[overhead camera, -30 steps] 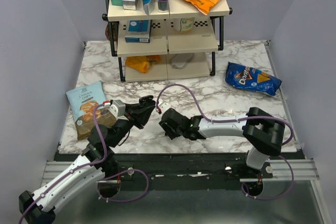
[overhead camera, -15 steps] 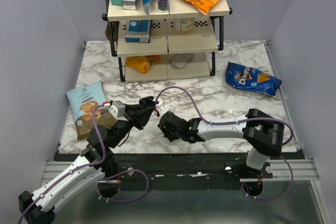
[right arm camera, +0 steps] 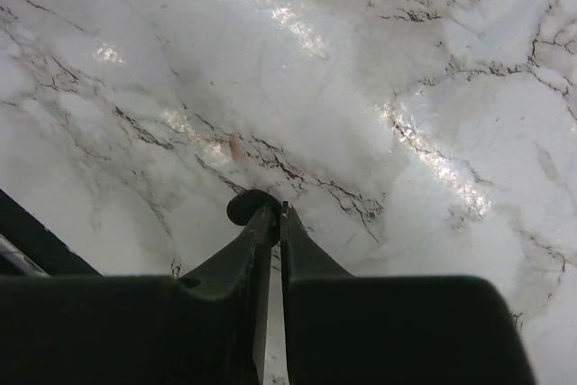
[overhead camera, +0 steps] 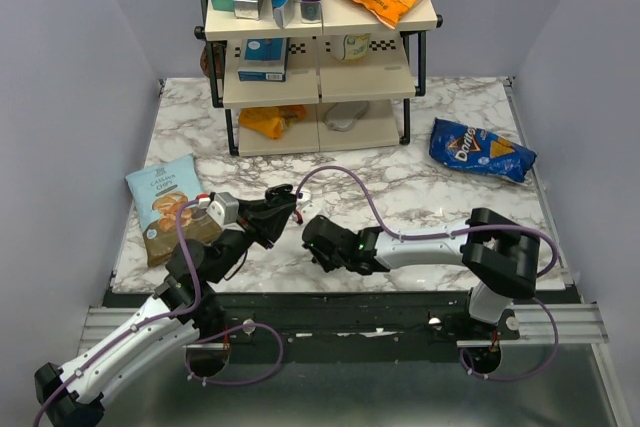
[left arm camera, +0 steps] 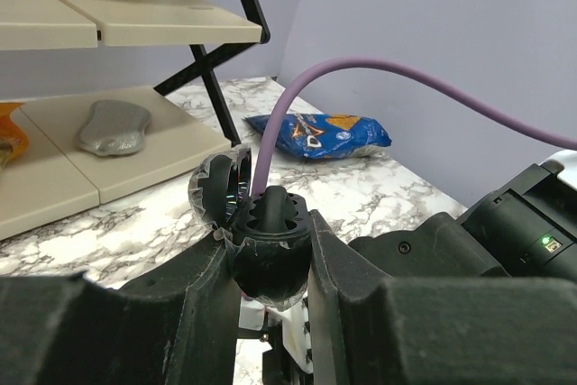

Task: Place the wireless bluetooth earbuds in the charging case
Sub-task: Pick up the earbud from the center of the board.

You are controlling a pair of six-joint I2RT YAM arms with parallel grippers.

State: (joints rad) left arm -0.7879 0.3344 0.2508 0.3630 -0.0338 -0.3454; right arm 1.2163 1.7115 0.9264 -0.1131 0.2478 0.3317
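Plainly, left fingers [left arm camera: 194, 281] clamp the open charging case [left arm camera: 269, 254]; right fingers [right arm camera: 311, 259] pinch an earbud [right arm camera: 245, 206] at their tips.

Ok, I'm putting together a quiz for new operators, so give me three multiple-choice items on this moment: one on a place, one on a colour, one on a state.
1. Where is the charging case?
A on the bottom shelf
B between the fingers of the left tool
C on the top shelf

2. What colour is the Doritos bag lying on the table?
A blue
B green
C pink

3. How is the case's lid?
A shut
B missing
C open

Key:
1 B: the left wrist view shows the case clamped between that tool's two fingers.
2 A: the bag is plainly blue in the top view.
3 C: the lid stands swung back from the case body.
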